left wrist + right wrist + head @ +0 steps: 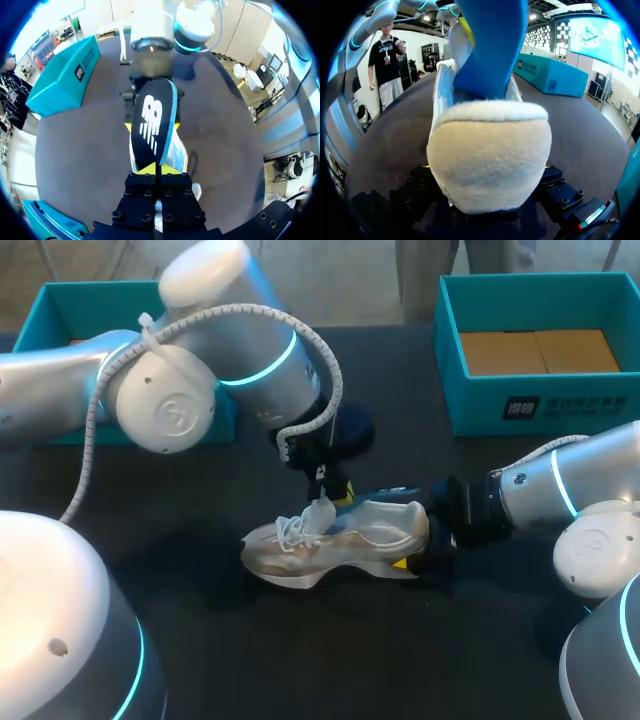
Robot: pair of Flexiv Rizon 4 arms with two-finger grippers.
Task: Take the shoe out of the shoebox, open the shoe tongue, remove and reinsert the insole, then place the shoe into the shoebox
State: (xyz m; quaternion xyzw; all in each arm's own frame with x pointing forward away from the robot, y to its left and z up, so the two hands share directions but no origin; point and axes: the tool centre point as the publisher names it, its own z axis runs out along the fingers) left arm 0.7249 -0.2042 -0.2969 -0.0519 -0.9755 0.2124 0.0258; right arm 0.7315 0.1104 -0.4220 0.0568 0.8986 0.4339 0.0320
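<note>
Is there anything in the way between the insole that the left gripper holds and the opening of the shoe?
Nothing visible. The insole, pinched in the left gripper, already has its front end in the shoe's opening. The right gripper grips the heel from behind, outside that path.

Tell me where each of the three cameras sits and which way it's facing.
Head view: above and behind, looking down on the table; left arm and right arm show.
Left wrist view: on the left arm, looking along its jaws at the insole they grip.
Right wrist view: on the right arm, facing the shoe held in its jaws.
Shared: all three show the shoe.
</note>
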